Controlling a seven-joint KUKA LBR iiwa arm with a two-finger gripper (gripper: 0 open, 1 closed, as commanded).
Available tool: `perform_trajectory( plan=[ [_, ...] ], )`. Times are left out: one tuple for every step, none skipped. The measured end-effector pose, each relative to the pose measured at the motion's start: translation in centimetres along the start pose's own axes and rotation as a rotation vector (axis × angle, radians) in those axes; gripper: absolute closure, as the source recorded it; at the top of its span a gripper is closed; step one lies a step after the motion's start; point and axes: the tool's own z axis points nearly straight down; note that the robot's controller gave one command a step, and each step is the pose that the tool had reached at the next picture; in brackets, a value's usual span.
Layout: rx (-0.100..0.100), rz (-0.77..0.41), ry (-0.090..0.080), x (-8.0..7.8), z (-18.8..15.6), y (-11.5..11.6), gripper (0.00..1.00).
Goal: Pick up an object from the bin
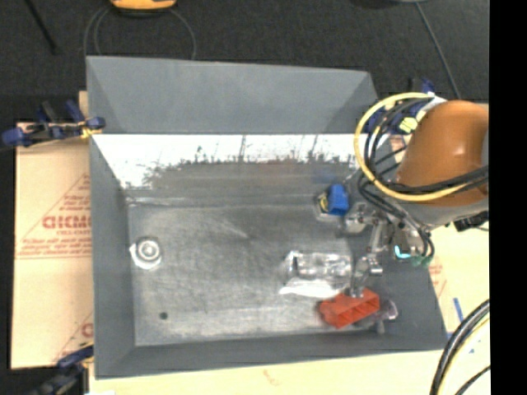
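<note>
My gripper [362,276] hangs low at the bin's front right. Its tip is right above the upper edge of a red blocky plastic thing [349,310] that lies near the front wall. Whether it touches the red thing I cannot tell. A crumpled clear plastic wrapper [314,271] lies just left of the gripper and reaches down to the red thing's left end.
A small round clear cap [146,252] sits far off at the left side of the floor. A tiny dark speck [163,316] lies near the front left corner. A small blue piece [336,200] shows beside the wrist at the back right; loose or fixed, I cannot tell.
</note>
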Motion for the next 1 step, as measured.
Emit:
perform_trajectory(
  plan=[
    [0.0, 0.017, -0.016, -1.95, -6.26, -1.04, 0.0]
  ],
)
